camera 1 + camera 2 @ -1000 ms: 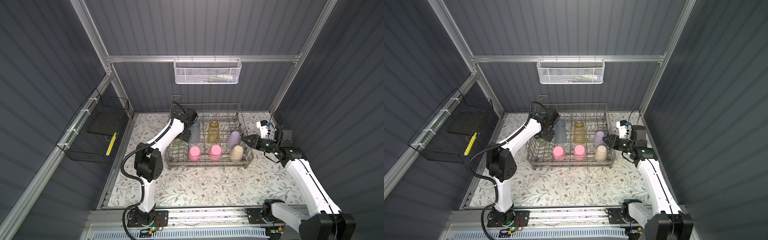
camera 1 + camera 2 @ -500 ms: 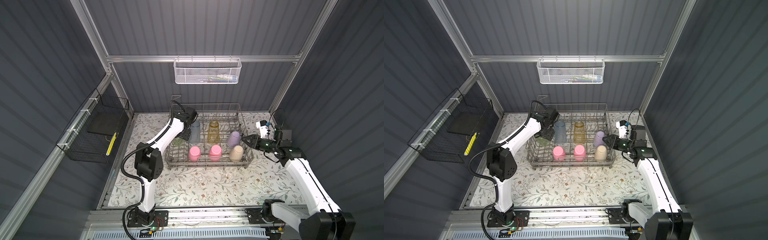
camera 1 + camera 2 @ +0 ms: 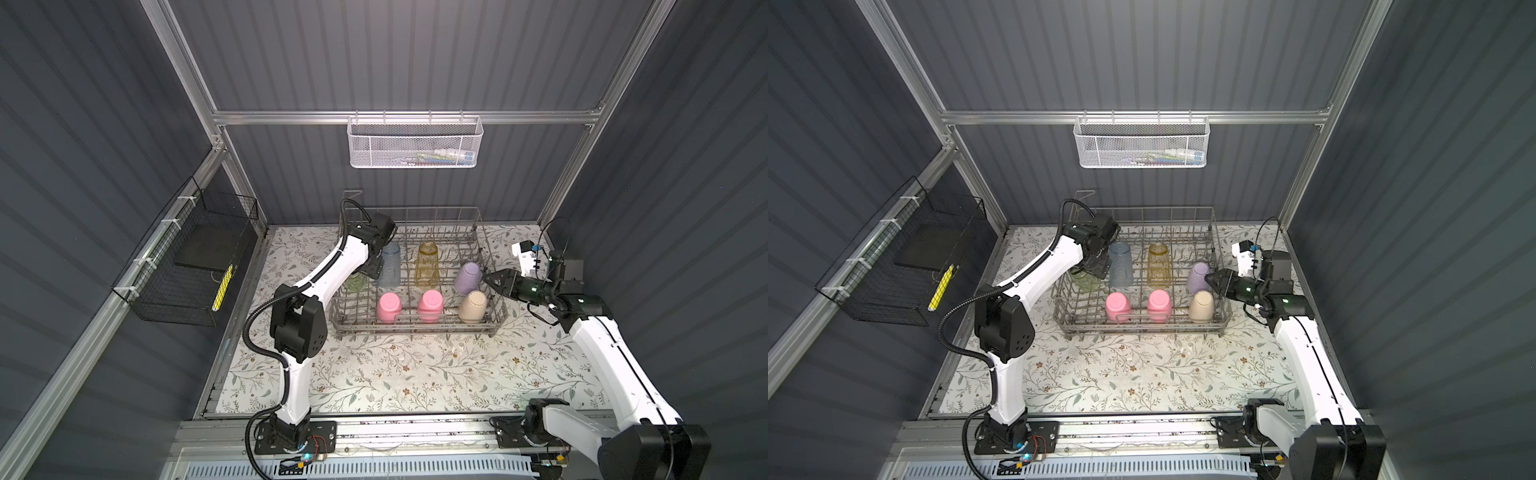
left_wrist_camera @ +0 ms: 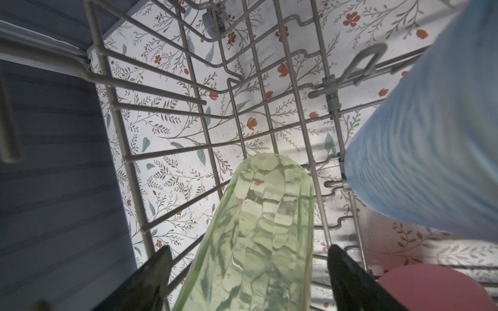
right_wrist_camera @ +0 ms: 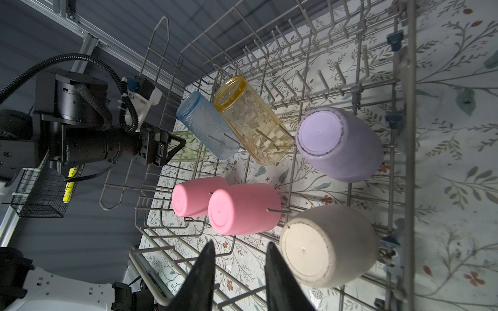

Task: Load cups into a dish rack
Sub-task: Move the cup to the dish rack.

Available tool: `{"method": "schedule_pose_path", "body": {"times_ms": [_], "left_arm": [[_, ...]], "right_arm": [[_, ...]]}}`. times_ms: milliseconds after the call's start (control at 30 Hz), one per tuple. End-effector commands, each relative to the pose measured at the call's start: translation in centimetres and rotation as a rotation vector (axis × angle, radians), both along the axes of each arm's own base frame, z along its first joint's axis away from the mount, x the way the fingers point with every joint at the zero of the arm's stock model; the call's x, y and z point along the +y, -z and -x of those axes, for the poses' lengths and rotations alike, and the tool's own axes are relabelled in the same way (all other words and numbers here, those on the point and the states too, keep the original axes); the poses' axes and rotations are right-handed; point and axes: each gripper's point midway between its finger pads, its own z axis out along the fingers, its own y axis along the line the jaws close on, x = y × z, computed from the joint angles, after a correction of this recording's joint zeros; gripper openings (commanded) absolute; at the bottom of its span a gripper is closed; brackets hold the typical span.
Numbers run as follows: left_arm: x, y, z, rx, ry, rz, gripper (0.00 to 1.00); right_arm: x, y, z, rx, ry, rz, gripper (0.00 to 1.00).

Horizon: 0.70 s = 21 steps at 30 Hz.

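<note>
We have just spread our left gripper (image 4: 249, 250) wide, so the green cup (image 4: 258, 229) stands free between its jaws in the dish rack (image 3: 415, 328); our right gripper (image 5: 239, 243) waits narrow and empty, and loading looks finished

**Cups.** Green cup (image 4: 250, 237), blue cup (image 3: 390, 266) and amber cup (image 3: 427, 265): translucent, with a textured relief. Pink cup (image 3: 389, 306), second pink cup (image 3: 430, 305), beige cup (image 3: 473, 306) and lavender cup (image 3: 468, 277): plain, opaque.

**Dish rack** (image 3: 415, 328): grey wire.

**Bench** (image 3: 395, 374): white, with grey-green leafy sprigs and small rust-red flowers.

**Mesh basket** (image 3: 413, 145), at 12 o'clock: white.

**Wire basket** (image 3: 183, 266), at 9 o'clock: black, with a yellow strip (image 3: 222, 282).

**Left end effector** (image 4: 248, 250) and **right end effector** (image 5: 239, 243): black.
</note>
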Motion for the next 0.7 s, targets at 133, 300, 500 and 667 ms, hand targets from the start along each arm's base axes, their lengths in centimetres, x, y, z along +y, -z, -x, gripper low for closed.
{"method": "schedule_pose_path", "body": {"times_ms": [133,300,500,667], "left_arm": [[-0.1,-0.3,-1.5,-0.051,0.001,0.001,0.93],[-0.3,-0.8,-2.4,-0.097,0.003,0.006,0.96],[-0.6,-1.4,-3.3,-0.151,0.009,0.015,0.98],[-0.9,-1.9,-4.0,-0.181,0.016,0.028,1.00]], "right_arm": [[0.1,0.1,-0.2,-0.002,-0.009,-0.003,0.33],[0.1,0.2,-0.2,0.000,-0.009,-0.004,0.33],[0.0,0.2,-0.2,-0.002,-0.008,-0.001,0.34],[0.1,0.1,-0.1,-0.003,-0.009,-0.004,0.34]]}}
